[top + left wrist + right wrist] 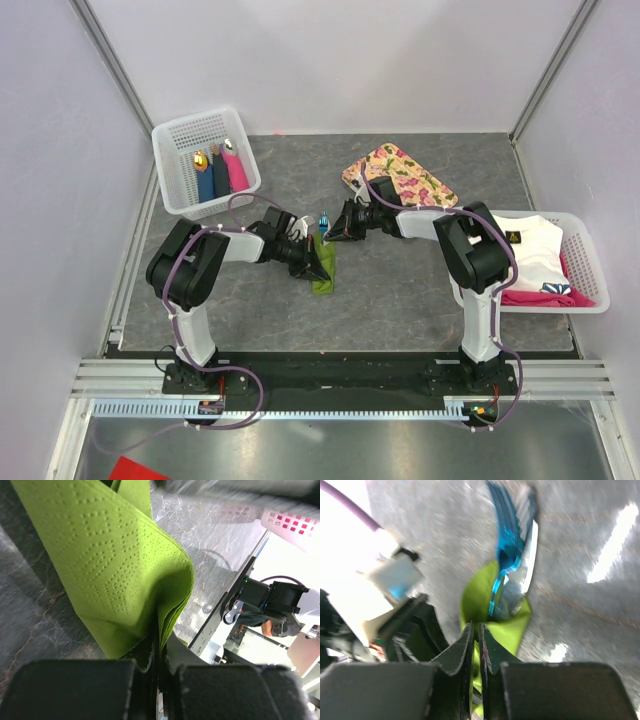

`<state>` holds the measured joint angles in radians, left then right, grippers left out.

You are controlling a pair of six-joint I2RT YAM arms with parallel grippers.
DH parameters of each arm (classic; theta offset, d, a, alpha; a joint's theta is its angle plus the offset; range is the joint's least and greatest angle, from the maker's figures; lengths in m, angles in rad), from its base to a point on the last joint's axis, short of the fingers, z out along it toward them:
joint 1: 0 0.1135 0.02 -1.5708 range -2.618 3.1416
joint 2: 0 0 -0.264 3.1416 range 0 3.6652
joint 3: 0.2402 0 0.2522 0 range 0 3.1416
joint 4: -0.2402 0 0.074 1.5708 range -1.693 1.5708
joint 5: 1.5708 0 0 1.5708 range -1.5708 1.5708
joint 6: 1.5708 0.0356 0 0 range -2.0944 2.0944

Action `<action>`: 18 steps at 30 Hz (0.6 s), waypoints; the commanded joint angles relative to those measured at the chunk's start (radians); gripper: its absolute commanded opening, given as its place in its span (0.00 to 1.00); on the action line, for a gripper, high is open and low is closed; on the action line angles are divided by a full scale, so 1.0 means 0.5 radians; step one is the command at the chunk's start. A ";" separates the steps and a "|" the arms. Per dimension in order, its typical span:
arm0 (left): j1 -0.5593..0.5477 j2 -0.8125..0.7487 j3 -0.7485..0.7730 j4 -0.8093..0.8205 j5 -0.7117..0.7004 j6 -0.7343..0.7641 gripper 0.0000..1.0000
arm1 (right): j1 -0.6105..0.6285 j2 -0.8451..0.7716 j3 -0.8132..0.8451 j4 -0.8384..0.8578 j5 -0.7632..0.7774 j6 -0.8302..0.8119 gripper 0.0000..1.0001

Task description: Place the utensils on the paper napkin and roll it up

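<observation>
The green paper napkin point(324, 272) lies folded into a narrow strip on the table between the two arms. Only my left gripper pinches it. My left gripper point(312, 262) is shut on a folded edge of the napkin point(125, 575). My right gripper point(338, 232) is shut and empty, just over the napkin's far end point(512, 625). The blue utensil point(506, 545) and a silvery one point(529, 555) stick out of the napkin's open end; in the top view only the blue tip point(324, 218) shows.
A white basket point(205, 160) at the back left holds dark blue and pink bundles with a gold piece. The floral tray point(400, 175) lies behind the right arm. A white basket point(575, 262) on the right holds white and pink cloths.
</observation>
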<state>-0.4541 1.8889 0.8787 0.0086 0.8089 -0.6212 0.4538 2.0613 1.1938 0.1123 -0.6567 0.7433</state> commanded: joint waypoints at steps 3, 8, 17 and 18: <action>0.009 0.073 0.028 -0.115 -0.105 0.156 0.02 | -0.009 0.022 0.159 0.070 0.043 -0.026 0.13; 0.009 0.073 0.037 -0.121 -0.102 0.166 0.02 | -0.003 0.120 0.202 0.100 0.056 0.010 0.13; 0.009 0.085 0.043 -0.140 -0.111 0.178 0.02 | 0.007 0.222 0.193 0.076 0.129 -0.008 0.11; 0.009 0.085 0.046 -0.140 -0.111 0.181 0.02 | 0.007 0.231 0.202 0.049 0.150 -0.017 0.10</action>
<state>-0.4530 1.9007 0.8970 -0.0177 0.8211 -0.5991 0.4541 2.1578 1.2686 0.1413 -0.6262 0.7525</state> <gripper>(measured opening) 0.032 0.113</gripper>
